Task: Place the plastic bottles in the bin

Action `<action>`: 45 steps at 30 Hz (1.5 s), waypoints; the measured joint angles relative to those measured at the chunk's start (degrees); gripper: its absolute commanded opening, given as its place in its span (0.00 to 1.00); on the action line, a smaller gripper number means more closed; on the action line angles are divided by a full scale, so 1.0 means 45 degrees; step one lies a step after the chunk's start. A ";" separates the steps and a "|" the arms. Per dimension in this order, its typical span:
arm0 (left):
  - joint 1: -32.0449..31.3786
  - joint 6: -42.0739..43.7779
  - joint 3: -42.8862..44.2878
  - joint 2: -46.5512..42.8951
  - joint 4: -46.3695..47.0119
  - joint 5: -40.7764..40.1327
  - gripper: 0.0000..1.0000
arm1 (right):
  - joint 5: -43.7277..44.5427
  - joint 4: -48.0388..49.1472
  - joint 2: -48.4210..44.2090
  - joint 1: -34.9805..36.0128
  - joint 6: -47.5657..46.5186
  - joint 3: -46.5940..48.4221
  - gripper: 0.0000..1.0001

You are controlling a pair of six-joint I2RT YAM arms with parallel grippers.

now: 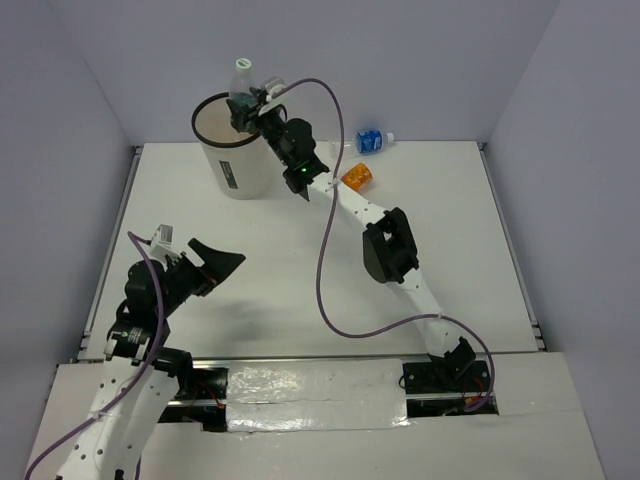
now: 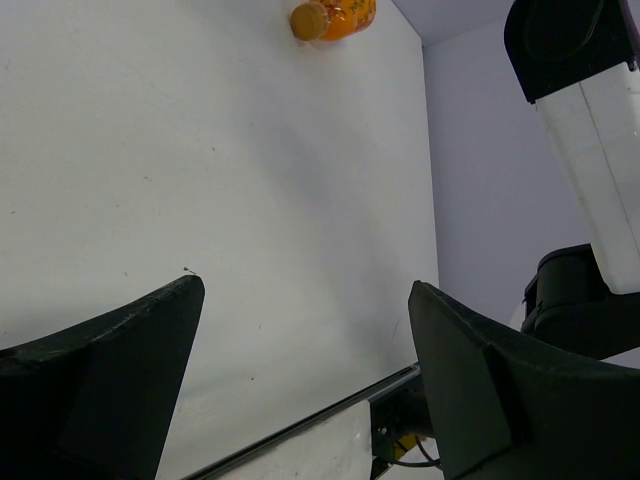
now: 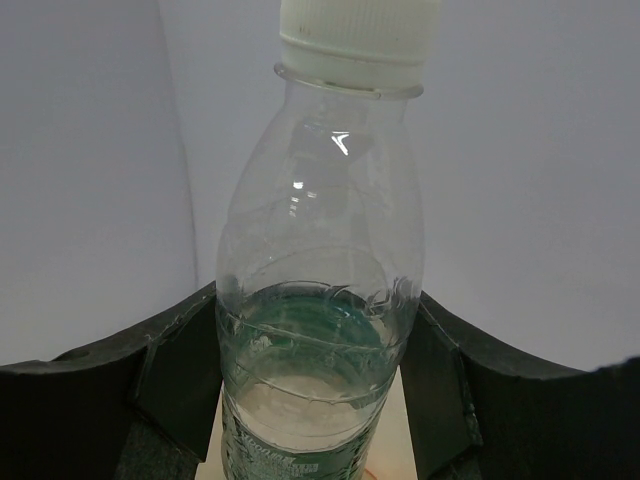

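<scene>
My right gripper (image 1: 246, 108) is shut on a clear bottle with a pale green cap (image 1: 241, 88) and holds it upright over the far rim of the white bin (image 1: 232, 160). In the right wrist view the bottle (image 3: 318, 240) sits between the pads of the right gripper (image 3: 315, 305), with some liquid in its lower part. An orange bottle (image 1: 357, 177) lies on the table right of the bin and also shows in the left wrist view (image 2: 333, 17). A clear bottle with a blue label (image 1: 372, 141) lies at the back wall. My left gripper (image 1: 207, 266) is open and empty (image 2: 305, 288) at the near left.
The right arm (image 1: 385, 245) stretches diagonally across the middle of the table and shows at the right of the left wrist view (image 2: 590, 150). A purple cable (image 1: 325, 250) loops beside it. Walls close the table at the back and both sides.
</scene>
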 measured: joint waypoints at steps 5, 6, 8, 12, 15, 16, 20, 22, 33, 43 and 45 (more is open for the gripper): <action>0.0000 0.0005 -0.0005 -0.0155 -0.0039 0.0000 0.97 | -0.0860 -0.0330 -0.0777 -0.0209 0.0044 -0.0937 0.41; 0.0000 0.0010 -0.0005 -0.0151 -0.0044 0.0000 0.97 | -0.1049 -0.0403 -0.0962 -0.0248 0.0039 -0.1166 0.40; 0.0000 0.0019 -0.0005 -0.0151 -0.0044 0.0005 0.97 | -0.1365 -0.0563 -0.1239 -0.0282 0.0039 -0.1481 0.39; 0.0000 0.0019 -0.0005 -0.0155 -0.0044 0.0005 0.97 | -0.1967 -0.1078 -0.1496 -0.0335 0.0034 -0.1598 0.39; 0.0000 0.0019 -0.0005 -0.0170 -0.0039 0.0010 0.97 | -0.2380 -0.1379 -0.1574 -0.0355 0.0019 -0.1598 0.38; 0.0000 0.0019 -0.0005 -0.0180 -0.0049 0.0005 0.97 | -0.2511 -0.1457 -0.1593 -0.0355 0.0010 -0.1598 0.38; 0.0000 0.0024 -0.0005 -0.0321 -0.0049 0.0010 0.97 | -0.3206 -0.1962 -0.1685 -0.0359 -0.0024 -0.1511 0.34; 0.0000 0.0029 -0.0005 -0.0369 -0.0053 0.0005 0.97 | -0.3580 -0.2225 -0.1734 -0.0369 -0.0063 -0.1491 0.34; 0.0000 0.0121 -0.0005 -0.0257 -0.0151 0.0010 0.98 | -0.5144 -0.4012 -0.2084 -0.0670 0.0117 -0.1467 0.38; 0.0000 0.0369 -0.0005 0.0379 -0.0010 0.0151 0.98 | -0.5289 -0.4347 -0.2089 -0.0510 0.2924 -0.1467 0.52; 0.0000 0.0374 0.0000 0.0379 0.0019 0.0151 0.98 | -0.5051 -0.4284 -0.2089 -0.0350 0.3381 -0.1467 0.56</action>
